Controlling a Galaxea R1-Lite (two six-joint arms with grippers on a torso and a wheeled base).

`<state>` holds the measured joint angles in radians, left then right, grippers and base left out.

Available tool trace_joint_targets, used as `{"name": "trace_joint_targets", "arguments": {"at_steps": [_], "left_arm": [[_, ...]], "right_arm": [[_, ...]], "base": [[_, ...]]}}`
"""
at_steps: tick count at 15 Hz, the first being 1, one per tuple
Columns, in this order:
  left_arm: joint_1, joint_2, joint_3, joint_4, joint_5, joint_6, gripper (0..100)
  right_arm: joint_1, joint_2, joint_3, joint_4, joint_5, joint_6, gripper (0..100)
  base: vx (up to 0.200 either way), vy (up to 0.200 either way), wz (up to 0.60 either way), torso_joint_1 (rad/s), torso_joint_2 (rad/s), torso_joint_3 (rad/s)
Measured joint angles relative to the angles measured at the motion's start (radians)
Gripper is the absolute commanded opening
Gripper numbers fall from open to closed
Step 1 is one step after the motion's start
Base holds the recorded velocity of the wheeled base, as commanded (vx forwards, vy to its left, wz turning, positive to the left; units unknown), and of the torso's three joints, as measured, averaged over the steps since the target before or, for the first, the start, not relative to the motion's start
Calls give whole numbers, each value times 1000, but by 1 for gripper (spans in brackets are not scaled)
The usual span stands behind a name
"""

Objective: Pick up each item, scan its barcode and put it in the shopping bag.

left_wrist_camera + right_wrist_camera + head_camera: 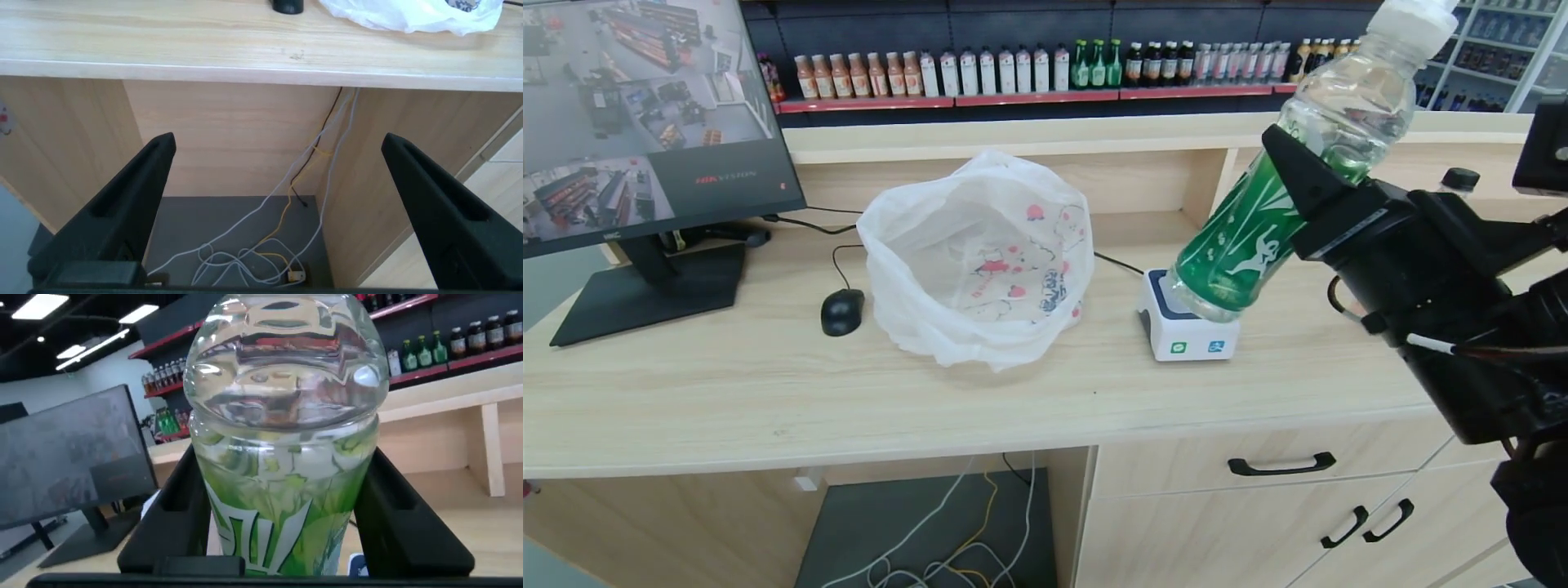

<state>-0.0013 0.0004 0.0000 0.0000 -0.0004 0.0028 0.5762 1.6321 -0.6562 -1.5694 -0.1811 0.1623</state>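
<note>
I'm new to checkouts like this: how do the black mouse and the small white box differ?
The mouse is black and rounded, left of the shopping bag; the white box is cube-like, right of it. A tilted green bottle hangs over the white box, nothing over the mouse. Both rest on the counter, cabled.

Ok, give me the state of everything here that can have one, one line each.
bottle, capped, tilted, held with its base over the scanner
right hand, shut on the bottle
left hand, open, holding nothing
shopping bag, mouth open, standing on the counter
monitor, on, showing camera feeds
drawer, shut
</note>
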Motion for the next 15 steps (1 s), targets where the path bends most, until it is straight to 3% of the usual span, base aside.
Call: {"name": "trace_joint_targets", "arguments": {"at_steps": [5, 10, 15], "left_arm": [[0, 0, 0, 0, 0, 0, 100], [0, 0, 0, 0, 0, 0, 100], [0, 0, 0, 0, 0, 0, 100]], "right_arm": [[1, 97, -130, 1, -6, 203, 0], [-21, 147, -190, 104, -95, 540, 0], [-136, 169, -285, 273, -116, 840, 0]], "base": [[0, 0, 0, 0, 0, 0], [0, 0, 0, 0, 0, 0], [0, 0, 0, 0, 0, 0]]}}
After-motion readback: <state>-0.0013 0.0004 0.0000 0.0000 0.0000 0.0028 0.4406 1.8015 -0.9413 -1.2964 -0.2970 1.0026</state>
